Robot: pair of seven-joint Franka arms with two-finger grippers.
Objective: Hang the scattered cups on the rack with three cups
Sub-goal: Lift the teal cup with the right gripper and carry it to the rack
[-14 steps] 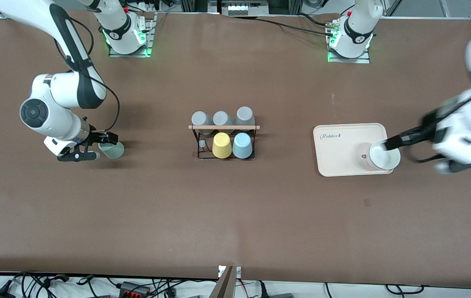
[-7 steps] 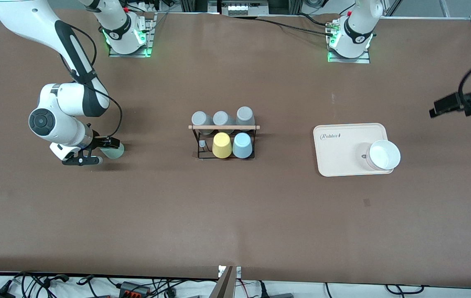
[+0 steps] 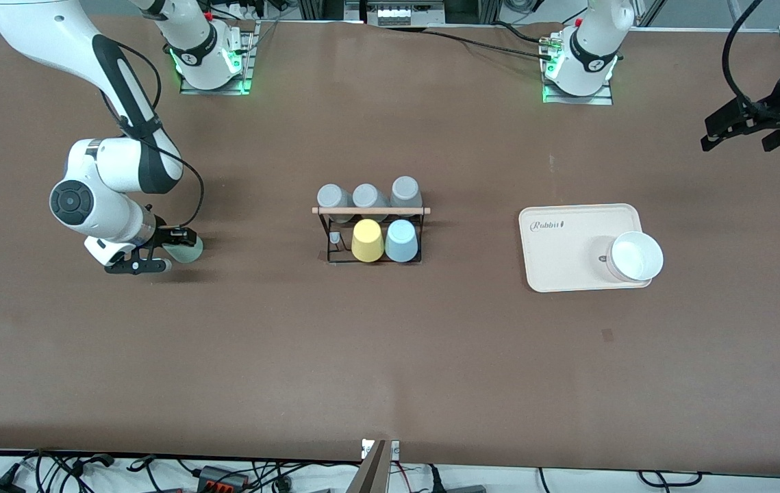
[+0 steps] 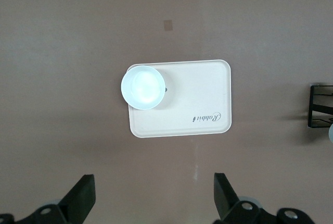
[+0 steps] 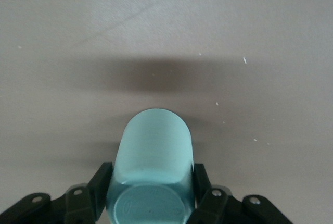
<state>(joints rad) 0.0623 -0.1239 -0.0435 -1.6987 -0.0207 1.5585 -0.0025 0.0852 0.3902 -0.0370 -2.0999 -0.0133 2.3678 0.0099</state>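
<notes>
A pale mint green cup (image 3: 191, 253) stands upside down on the table toward the right arm's end. My right gripper (image 3: 172, 250) is shut on it, a finger (image 5: 101, 180) pressed against each side of the cup (image 5: 153, 148). The black wire rack (image 3: 326, 236) with a wooden rod stands mid-table. It carries a light blue cup (image 3: 401, 241), a yellow cup (image 3: 367, 241) and three grey cups (image 3: 366, 196). My left gripper (image 3: 722, 133) hangs open and empty in the air over the table's edge at the left arm's end, and in its wrist view the gripper (image 4: 153, 203) holds nothing.
A cream tray (image 3: 561, 250) lies between the rack and the left arm's end, with a white cup (image 3: 636, 257) on its corner. The left wrist view looks down on the tray (image 4: 197, 99) and cup (image 4: 142, 86).
My left arm has pulled away from the white cup and risen toward its end of the table. My right gripper has shut on the mint green cup.
</notes>
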